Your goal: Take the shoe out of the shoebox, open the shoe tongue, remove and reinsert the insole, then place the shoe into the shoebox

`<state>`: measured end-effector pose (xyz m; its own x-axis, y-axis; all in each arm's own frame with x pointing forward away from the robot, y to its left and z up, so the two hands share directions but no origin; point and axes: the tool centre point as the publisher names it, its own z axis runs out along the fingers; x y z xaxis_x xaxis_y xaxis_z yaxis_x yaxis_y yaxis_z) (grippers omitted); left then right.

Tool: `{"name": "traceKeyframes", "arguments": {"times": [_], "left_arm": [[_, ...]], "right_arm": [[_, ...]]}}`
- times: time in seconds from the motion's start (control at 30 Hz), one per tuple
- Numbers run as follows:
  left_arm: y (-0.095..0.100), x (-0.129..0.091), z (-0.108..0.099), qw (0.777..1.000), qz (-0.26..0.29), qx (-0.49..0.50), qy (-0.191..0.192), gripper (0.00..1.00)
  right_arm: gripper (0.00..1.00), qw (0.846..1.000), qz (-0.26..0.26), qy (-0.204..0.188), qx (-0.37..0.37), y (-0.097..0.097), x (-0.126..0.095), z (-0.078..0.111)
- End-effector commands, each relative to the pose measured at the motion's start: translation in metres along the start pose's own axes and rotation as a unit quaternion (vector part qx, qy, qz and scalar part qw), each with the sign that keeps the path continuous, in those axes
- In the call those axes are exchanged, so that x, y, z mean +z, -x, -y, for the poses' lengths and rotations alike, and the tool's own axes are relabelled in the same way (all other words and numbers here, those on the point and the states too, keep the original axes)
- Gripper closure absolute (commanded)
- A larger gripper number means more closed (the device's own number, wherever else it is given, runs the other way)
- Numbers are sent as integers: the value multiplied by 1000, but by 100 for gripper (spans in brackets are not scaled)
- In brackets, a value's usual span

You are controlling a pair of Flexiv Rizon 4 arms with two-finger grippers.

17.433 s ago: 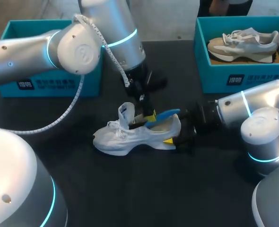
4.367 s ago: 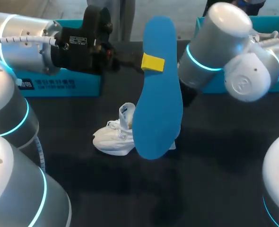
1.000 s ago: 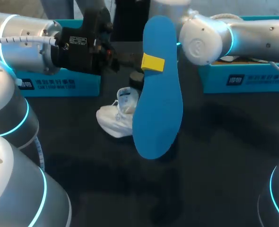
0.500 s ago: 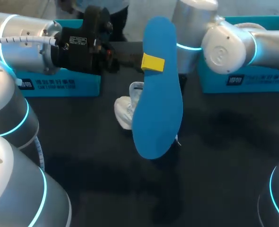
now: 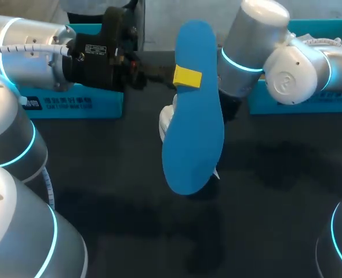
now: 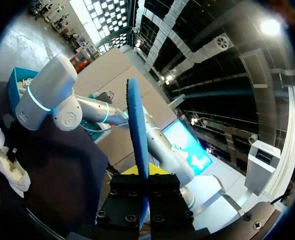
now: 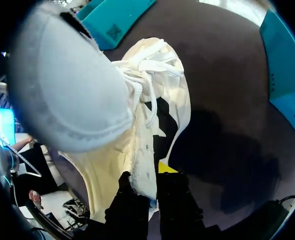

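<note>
My left gripper (image 5: 185, 76) is shut on the blue insole (image 5: 193, 110) and holds it upright, high over the table. In the left wrist view the insole (image 6: 136, 125) stands edge-on between the dark fingers of that gripper (image 6: 143, 200). The white shoe (image 7: 87, 95) stands on the table, held in my right gripper (image 7: 147, 192), which is shut on the shoe's side wall. From the head view the shoe (image 5: 166, 119) is mostly hidden behind the insole, and the right gripper is hidden there too. The left wrist view catches the shoe (image 6: 2, 160) under my right arm (image 6: 50, 97).
A teal shoebox (image 5: 72, 103) stands at the back left behind my left arm. A second teal shoebox (image 5: 301, 99) stands at the back right, with part of another shoe (image 5: 327, 41) showing above my right arm. The table (image 5: 264, 220) is dark.
My right arm has shifted the shoe along the table to the right, so more of it hides behind the insole. The left arm has lifted the insole out of the shoe.
</note>
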<state>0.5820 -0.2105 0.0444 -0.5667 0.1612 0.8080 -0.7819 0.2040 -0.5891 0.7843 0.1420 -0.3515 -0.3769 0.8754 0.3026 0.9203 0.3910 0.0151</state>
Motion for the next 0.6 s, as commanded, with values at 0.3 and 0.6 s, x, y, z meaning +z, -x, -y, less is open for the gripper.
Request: {"name": "traceKeyframes", "arguments": {"times": [0.3,0.6], "left_arm": [[0,0,-1,1000,0,0,-1,100],[0,0,-1,1000,0,0,-1,100]], "right_arm": [[100,998,-19,19,56,4,9,-5],[100,994,-18,30,102,12,15,-3]]}}
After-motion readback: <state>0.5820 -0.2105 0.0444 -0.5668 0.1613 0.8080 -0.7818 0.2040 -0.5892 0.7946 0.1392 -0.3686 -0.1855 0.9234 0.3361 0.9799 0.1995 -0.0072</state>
